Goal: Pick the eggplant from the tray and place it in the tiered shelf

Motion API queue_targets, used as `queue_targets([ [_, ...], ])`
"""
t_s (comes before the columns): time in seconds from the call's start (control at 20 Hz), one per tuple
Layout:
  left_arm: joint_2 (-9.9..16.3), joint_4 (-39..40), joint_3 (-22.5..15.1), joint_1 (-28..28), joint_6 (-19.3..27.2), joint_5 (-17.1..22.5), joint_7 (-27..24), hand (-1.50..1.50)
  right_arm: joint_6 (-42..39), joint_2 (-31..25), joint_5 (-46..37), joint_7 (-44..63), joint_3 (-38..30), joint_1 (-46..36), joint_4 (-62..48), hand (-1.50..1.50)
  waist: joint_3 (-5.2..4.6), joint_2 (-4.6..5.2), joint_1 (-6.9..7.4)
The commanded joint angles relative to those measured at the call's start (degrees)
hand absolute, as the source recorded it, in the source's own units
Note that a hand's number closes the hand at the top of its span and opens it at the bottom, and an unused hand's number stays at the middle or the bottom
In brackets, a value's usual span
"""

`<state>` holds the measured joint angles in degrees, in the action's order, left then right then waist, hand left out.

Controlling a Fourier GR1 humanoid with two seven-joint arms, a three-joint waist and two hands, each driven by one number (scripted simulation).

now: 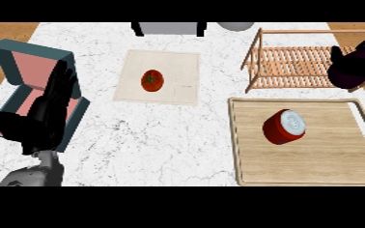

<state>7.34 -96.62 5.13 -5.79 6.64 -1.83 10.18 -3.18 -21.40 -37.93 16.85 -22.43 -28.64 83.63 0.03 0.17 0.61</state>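
The left hand [44,113] is glossy black, its long fingers slim and segmented, catching pale highlights. It joins a grey forearm [35,174] (rounded, matte). The right hand [348,67] barely shows, holding the dark, black-purple eggplant.

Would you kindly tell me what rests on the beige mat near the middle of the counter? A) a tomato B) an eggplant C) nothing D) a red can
A: a red tomato with a green stem sits on the beige mat, while the red can lies on the wooden tray.
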Motion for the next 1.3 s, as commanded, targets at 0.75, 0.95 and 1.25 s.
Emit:
queue_targets([
  [0.75, 1.78, -6.1, 2.03, 5.24, -3.24, 2.15, 1.36, 0.0, 10.08, -1.66, 6.21, -14.83, -1.79, -11.52, -32.39, -1.5, -0.02, -0.18, 0.08],
  [0.95, -2.17, 0.35, -1.48, 2.11, 0.73, -2.7, -2.37, 0.0, 9.98, -3.67, 9.51, -20.0, -3.78, -15.12, -40.04, -1.5, -0.01, -0.03, -0.06],
  [1.25, 1.58, 2.26, 3.67, 2.41, -4.29, 3.09, -3.64, 0.0, 9.39, -5.68, 14.37, -25.22, -6.37, -17.99, -41.86, -1.5, -0.01, 0.04, 0.18],
])
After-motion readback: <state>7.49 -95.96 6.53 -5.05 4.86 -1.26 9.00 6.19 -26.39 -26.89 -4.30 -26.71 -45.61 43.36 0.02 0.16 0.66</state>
